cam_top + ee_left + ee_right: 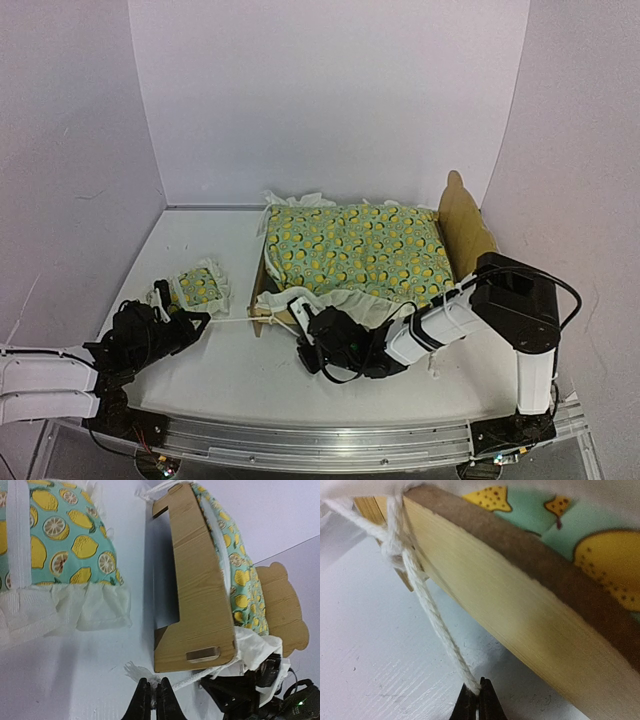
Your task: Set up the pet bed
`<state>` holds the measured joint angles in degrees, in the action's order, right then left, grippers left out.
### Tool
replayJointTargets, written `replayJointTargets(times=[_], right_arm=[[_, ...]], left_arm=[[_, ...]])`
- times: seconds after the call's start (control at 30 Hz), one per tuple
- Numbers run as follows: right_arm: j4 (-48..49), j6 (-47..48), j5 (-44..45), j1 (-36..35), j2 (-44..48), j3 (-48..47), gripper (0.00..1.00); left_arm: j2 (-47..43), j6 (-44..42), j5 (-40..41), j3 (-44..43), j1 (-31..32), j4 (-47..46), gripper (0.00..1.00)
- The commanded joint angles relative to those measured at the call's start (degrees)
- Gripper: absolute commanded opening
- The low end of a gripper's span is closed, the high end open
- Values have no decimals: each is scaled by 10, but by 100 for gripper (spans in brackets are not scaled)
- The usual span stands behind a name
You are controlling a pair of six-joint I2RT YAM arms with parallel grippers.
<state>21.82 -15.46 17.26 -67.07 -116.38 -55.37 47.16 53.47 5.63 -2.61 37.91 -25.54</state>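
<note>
My right gripper (479,684) pinches the white cord (432,615) at the near corner of the pet bed (465,220) mid-table, arm folded low; my left gripper (154,684), reaching left of the bed, clamps the same cord, bare table (260,385) between

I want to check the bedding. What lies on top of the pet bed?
A lemon-print quilt with a white ruffle covers the pet bed. Only its headboard, footboard and part of the near side rail show; the base panel under the quilt is hidden.
</note>
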Motion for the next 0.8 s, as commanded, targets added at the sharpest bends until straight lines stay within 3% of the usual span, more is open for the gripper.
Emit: replayJointTargets(times=[0.0, 0.07, 0.13, 0.17, 0.2, 0.27, 0.33, 0.47, 0.57, 0.67, 0.77], right_arm=[[-110, -5, -8, 1, 31, 26, 2], [-140, 7, -46, -4, 60, 26, 26], [-184, 18, -122, -9, 99, 24, 50], [-195, 18, -170, -9, 122, 32, 58], [-198, 15, -236, -10, 145, 44, 63], [-201, 3, -288, -10, 209, 73, 69], [-225, -6, -275, -10, 264, 88, 74], [-279, 0, -169, -6, 347, 75, 85], [-298, 8, -83, 13, 367, 51, 91], [-318, 0, -60, 50, 353, 23, 93], [-323, 15, -55, 61, 350, 8, 92]], left_arm=[[33, 0, 17, -32, -12, 36, 0], [60, -22, 11, -65, -12, 91, 2], [75, -34, 10, -89, -12, 158, 26], [75, -36, 12, -99, -12, 182, 38], [71, -41, 12, -108, -11, 198, 43], [52, -60, -4, -123, -12, 220, 56], [20, -74, -24, -140, -12, 237, 66], [10, -134, -161, -164, -4, 152, 77], [72, -173, -180, -239, 54, 146, 91], [150, -209, -138, -303, 107, 148, 94], [238, -247, -114, -360, 120, 163, 89]])
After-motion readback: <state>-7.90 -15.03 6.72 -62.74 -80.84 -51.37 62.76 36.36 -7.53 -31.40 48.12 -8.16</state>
